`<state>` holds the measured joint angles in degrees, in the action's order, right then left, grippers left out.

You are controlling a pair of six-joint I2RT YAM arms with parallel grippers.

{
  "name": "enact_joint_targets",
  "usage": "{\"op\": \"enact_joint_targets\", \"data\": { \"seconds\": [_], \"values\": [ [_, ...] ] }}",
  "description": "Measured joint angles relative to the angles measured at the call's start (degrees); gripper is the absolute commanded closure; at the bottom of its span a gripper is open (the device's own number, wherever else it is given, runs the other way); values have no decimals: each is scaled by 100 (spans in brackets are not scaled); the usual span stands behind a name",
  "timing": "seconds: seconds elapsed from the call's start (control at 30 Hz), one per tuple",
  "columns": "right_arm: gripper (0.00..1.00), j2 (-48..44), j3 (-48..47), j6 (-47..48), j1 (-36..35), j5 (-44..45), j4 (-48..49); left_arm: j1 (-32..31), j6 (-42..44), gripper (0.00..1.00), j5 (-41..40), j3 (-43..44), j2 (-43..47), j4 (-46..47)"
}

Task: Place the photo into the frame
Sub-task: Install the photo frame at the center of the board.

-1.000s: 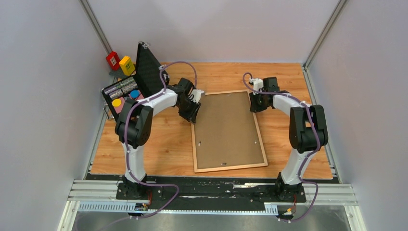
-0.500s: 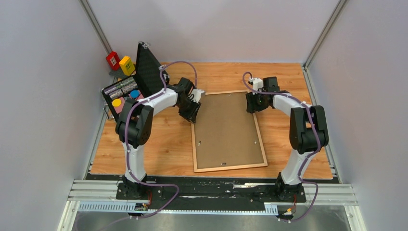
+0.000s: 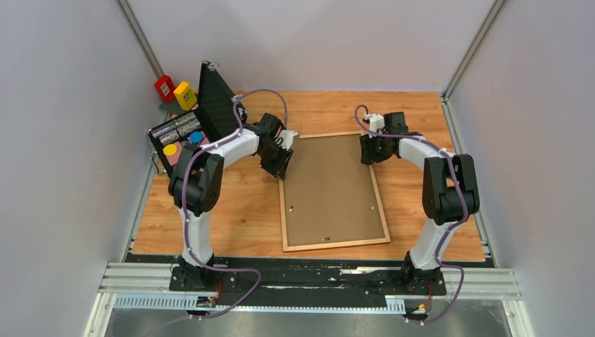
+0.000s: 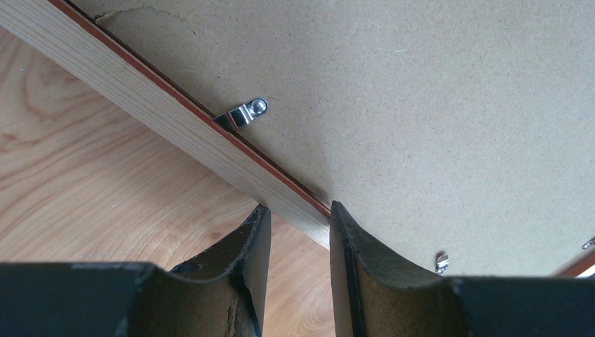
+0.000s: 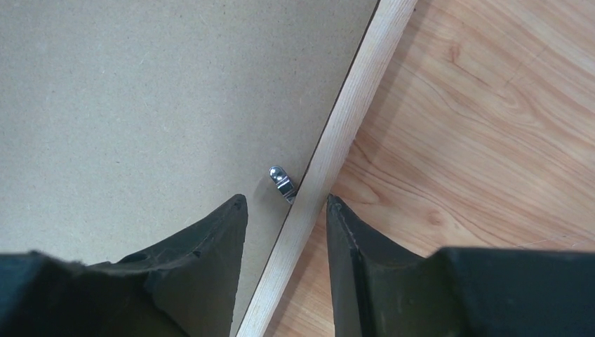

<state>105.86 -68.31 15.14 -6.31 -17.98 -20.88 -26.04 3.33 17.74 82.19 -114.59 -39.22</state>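
The frame [image 3: 337, 243] lies face down in the middle of the table, pale wood back up, with the plain brown backing board [image 3: 331, 188] set in it. The photo is not in view. My left gripper [image 3: 281, 165] is closed on the frame's left rail [image 4: 161, 105] near the far corner; in the left wrist view the gripper [image 4: 296, 209] has one fingertip outside the rail and one over the board. My right gripper [image 3: 370, 151] is open at the right rail [image 5: 351, 112]; in the right wrist view the gripper [image 5: 285, 200] straddles the rail, close to a metal clip [image 5: 281, 182].
A black case [image 3: 214, 95] stands open at the far left with small coloured items [image 3: 179, 137] in front of it. Red [image 3: 165, 88] and yellow [image 3: 185, 95] blocks sit behind it. A metal clip [image 4: 245, 112] is on the left rail. Grey walls enclose the table.
The right gripper has shifted very slightly along the frame's far right corner. The left arm and the frame have not moved.
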Motion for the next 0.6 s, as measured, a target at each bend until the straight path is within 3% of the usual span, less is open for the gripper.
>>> {"op": "enact_joint_targets", "data": {
  "seconds": [0.6],
  "values": [
    [48,-205,505,122,0,-66,-61,7,-15,70,57,-9,0,20]
  ]
}}
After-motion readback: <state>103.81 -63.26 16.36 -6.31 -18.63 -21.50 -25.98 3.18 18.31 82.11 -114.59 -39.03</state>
